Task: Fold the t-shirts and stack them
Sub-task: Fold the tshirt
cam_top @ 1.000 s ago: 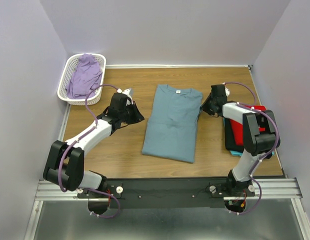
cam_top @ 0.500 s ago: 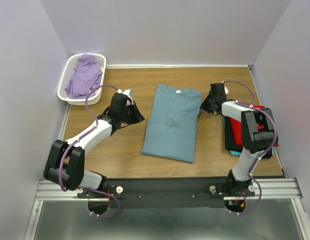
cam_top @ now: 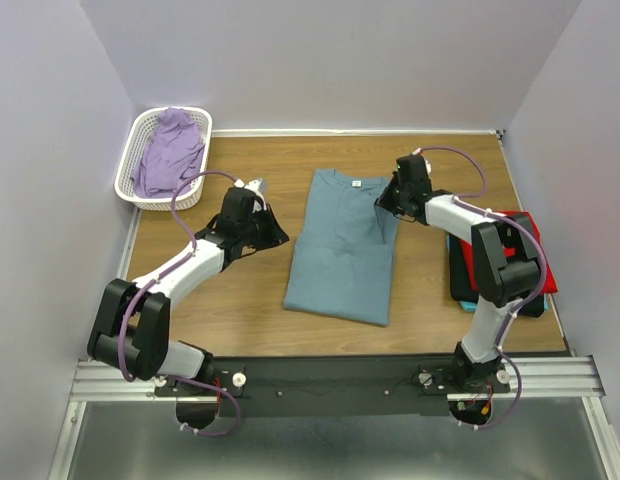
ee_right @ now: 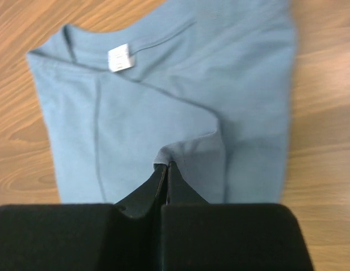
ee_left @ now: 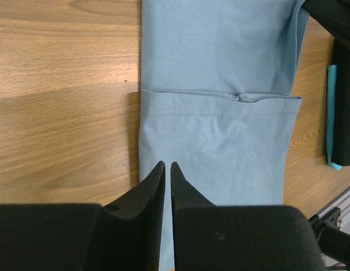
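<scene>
The dusty blue-grey t-shirt (cam_top: pixel 340 255) lies flat at mid-table, collar and white label (cam_top: pixel 357 183) toward the far side. My right gripper (cam_top: pixel 386 200) is shut on a pinch of its right sleeve edge (ee_right: pixel 186 148), which it holds folded over the chest, as the right wrist view (ee_right: pixel 166 165) shows. My left gripper (cam_top: pixel 281 237) is shut and empty, just off the shirt's left edge; in the left wrist view (ee_left: pixel 168 165) it hovers over the shirt's left border (ee_left: pixel 220 141). A folded red t-shirt (cam_top: pixel 528 228) lies at the right. A turquoise edge (cam_top: pixel 471 305) shows beneath it.
A white lattice basket (cam_top: pixel 125 182) with a purple cloth (cam_top: pixel 170 148) stands at the far left corner. The red and turquoise shirts rest with a black layer (cam_top: pixel 458 270) near the table's right edge. Walls close in on the left, right and far sides.
My right gripper has moved left from the shirt's right edge to over its chest, drawing the sleeve edge inward. The left arm has not moved.
</scene>
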